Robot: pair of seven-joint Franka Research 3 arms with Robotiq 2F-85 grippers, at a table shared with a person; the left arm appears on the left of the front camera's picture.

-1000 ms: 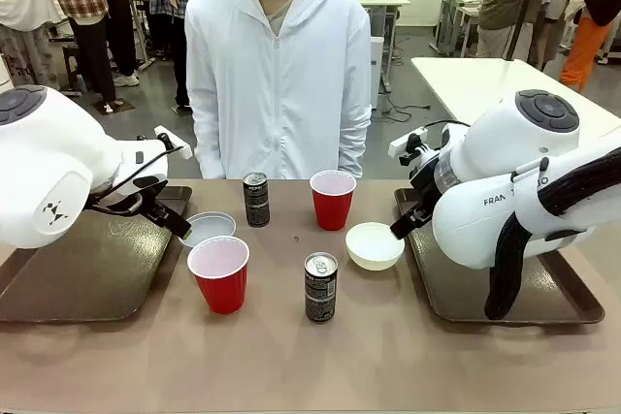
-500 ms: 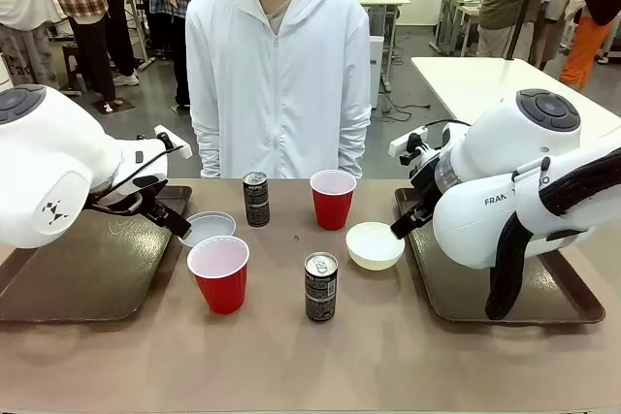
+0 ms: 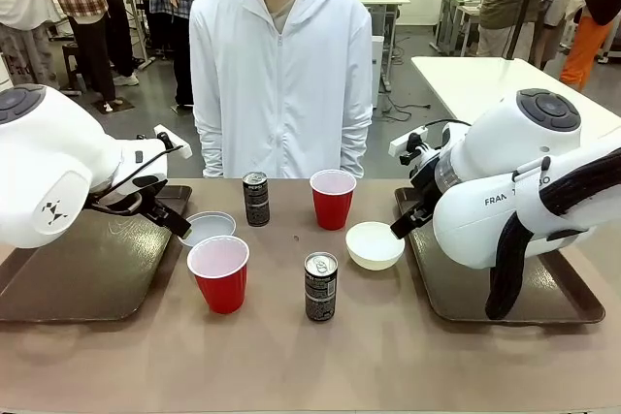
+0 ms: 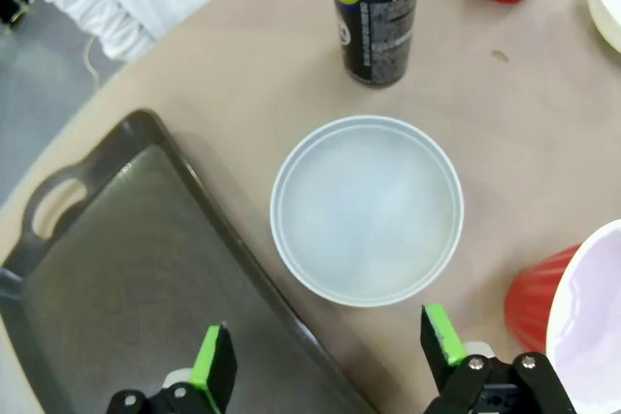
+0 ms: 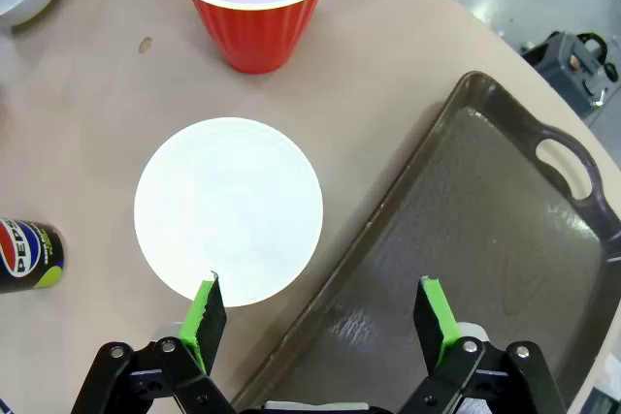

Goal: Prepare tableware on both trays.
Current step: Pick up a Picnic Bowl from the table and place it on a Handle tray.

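Two dark brown trays lie at the table's left (image 3: 87, 269) and right (image 3: 456, 298). Between them stand two red cups (image 3: 219, 273) (image 3: 333, 199), two black cans (image 3: 256, 199) (image 3: 321, 286) and two white bowls (image 3: 209, 228) (image 3: 375, 244). My left gripper (image 3: 175, 222) hangs open over the left bowl (image 4: 367, 208), which sits just off the tray's rim (image 4: 107, 278); its green pads (image 4: 213, 361) are above and short of the bowl. My right gripper (image 3: 403, 223) is open above the right bowl (image 5: 228, 208), beside the right tray (image 5: 485, 230), with nothing between its fingers (image 5: 207, 309).
A person in a white jacket (image 3: 279, 65) stands at the far edge, hands down. In the left wrist view a can (image 4: 374, 12) stands just beyond the bowl and a red cup (image 4: 572, 307) is close at the right. A red cup (image 5: 257, 2) stands beyond the right bowl.
The person has shifted slightly. Both arms and all the tableware stand as before.
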